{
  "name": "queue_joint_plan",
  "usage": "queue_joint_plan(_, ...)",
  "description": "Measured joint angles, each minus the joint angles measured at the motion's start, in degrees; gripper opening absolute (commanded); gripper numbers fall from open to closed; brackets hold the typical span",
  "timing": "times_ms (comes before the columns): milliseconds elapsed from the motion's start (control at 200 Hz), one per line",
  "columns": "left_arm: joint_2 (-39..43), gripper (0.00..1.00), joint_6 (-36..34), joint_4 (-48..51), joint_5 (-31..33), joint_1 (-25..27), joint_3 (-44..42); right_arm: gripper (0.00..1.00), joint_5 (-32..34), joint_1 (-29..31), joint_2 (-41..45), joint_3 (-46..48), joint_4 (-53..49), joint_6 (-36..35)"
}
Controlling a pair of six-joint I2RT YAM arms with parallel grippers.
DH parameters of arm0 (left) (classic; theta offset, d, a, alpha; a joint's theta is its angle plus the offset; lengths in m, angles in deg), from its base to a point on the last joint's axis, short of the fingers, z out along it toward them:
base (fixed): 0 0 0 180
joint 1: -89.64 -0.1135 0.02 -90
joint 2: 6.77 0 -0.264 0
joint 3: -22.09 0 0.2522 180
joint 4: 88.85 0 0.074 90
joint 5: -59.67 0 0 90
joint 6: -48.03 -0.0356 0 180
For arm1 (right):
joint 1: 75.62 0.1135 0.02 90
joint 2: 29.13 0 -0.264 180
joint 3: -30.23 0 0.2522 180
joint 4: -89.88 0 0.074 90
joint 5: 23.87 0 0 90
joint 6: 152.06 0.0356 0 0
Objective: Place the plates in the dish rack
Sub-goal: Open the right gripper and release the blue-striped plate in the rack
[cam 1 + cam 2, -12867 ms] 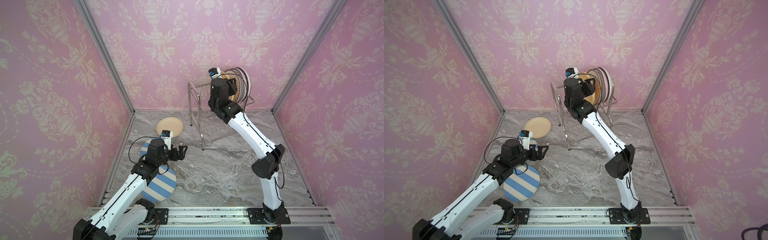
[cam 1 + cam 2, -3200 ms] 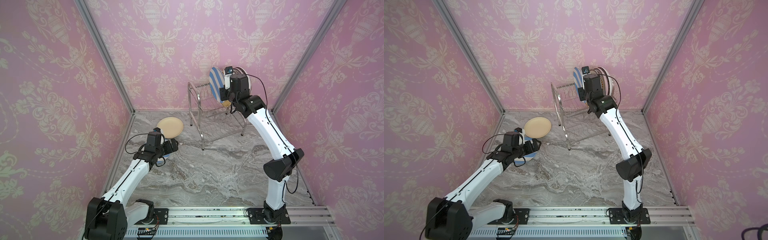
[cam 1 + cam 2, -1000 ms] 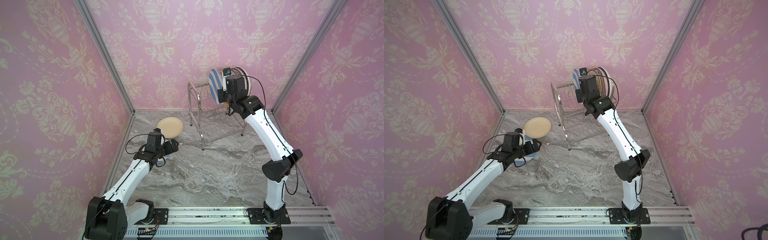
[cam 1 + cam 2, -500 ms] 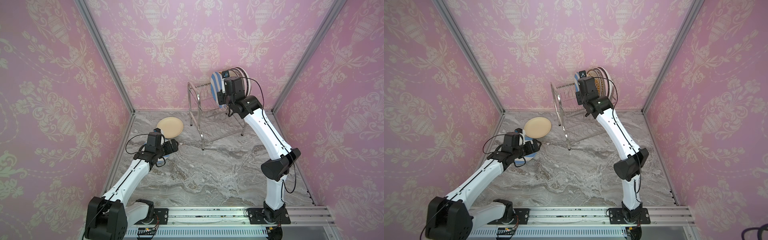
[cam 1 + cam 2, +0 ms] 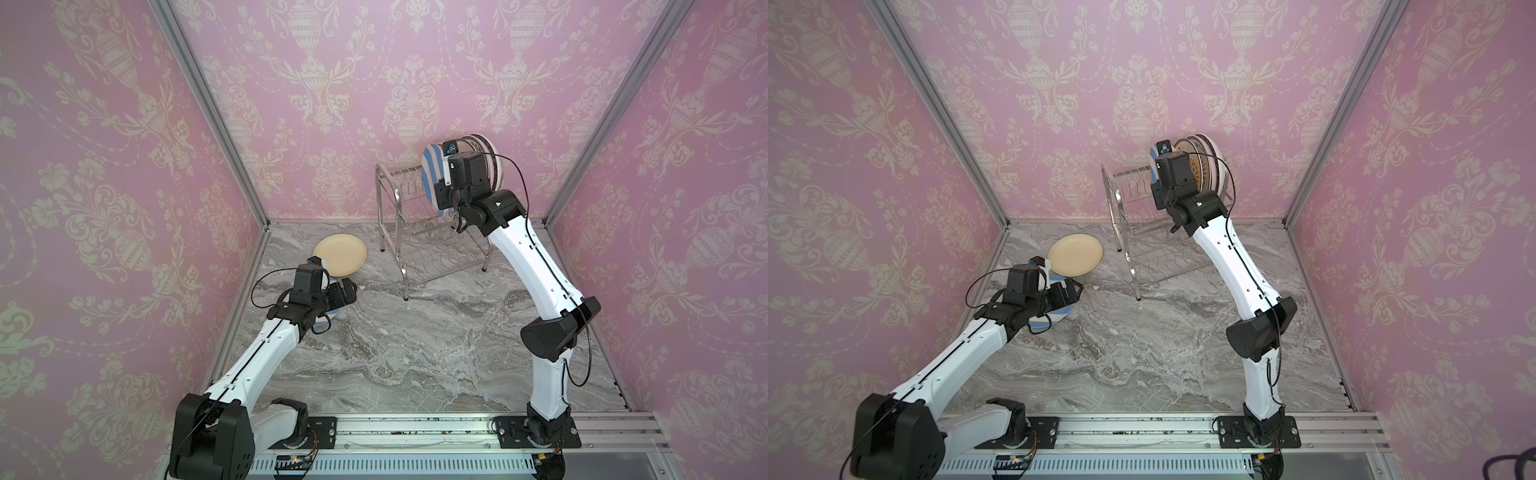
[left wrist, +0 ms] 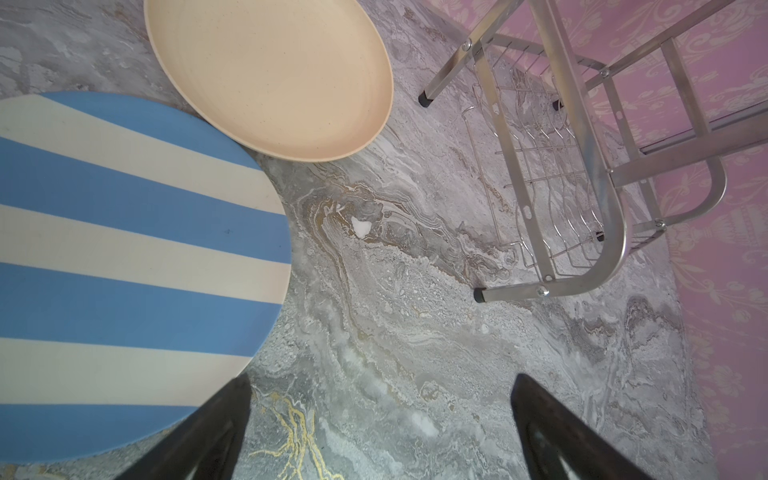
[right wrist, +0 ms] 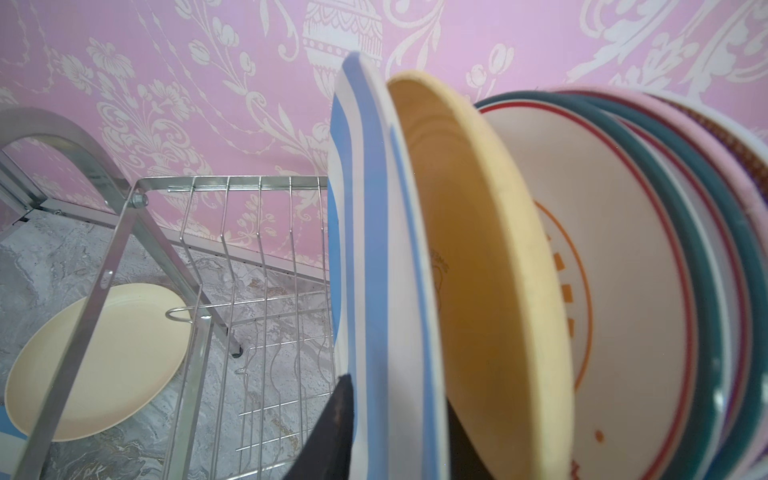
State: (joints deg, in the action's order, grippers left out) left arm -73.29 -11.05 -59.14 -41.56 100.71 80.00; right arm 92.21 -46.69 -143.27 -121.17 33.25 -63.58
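Six plates stand on edge in the rack's (image 7: 99,291) upper tier. Nearest its open end is a striped plate (image 7: 374,249), then a cream plate (image 7: 478,249), two sunburst plates (image 7: 615,270), a pink plate (image 7: 706,139) and a patterned plate (image 7: 752,162). In the earliest picture two striped plates lay on the table (image 5: 415,353). Now only one does, and the other is slotted in the rack. A few seconds ago it rode a little higher there.

My right gripper (image 7: 395,415) straddles that racked plate's rim, one finger on each face. I cannot tell whether the fingers pinch it or stand just off it.

Two plates are left on the table: a loose striped plate (image 6: 124,249) and a loose cream plate (image 6: 270,75), which overlaps its edge. Both are near the rack's feet.

My left gripper (image 6: 380,378) hangs over bare table just beside the loose striped plate, spread wide and holding nothing. That arm sits where it was three seconds ago.
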Motion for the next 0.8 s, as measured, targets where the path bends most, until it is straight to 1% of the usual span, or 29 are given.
queue_joint_plan(210,0.0,0.99,-0.46,1.09,1.2,-0.02,0.24,0.43,0.35,0.0,2.01,-0.02,-0.92,-0.68)
queue_joint_plan(550,0.02,0.99,-1.97,3.13,3.65,-0.02,1.49,0.49,0.98,2.45,6.88,0.13,-1.2,-2.12)
queue_joint_plan(575,0.02,0.99,-2.03,3.21,3.82,-0.09,1.53,0.52,1.09,2.75,7.17,0.13,-1.22,-2.29)
queue_joint_plan(615,0.02,0.99,-2.21,3.56,4.15,-0.2,1.75,0.52,1.46,3.23,7.58,0.13,-1.22,-2.8)
queue_joint_plan(776,0.0,0.99,-4.09,5.11,5.51,-2.16,4.17,0.54,2.91,4.76,9.97,1.57,-1.42,-3.65)
queue_joint_plan(801,-0.04,0.99,-4.48,5.22,5.81,-2.71,4.7,0.57,3.06,5.01,10.58,2.16,-1.53,-3.69)
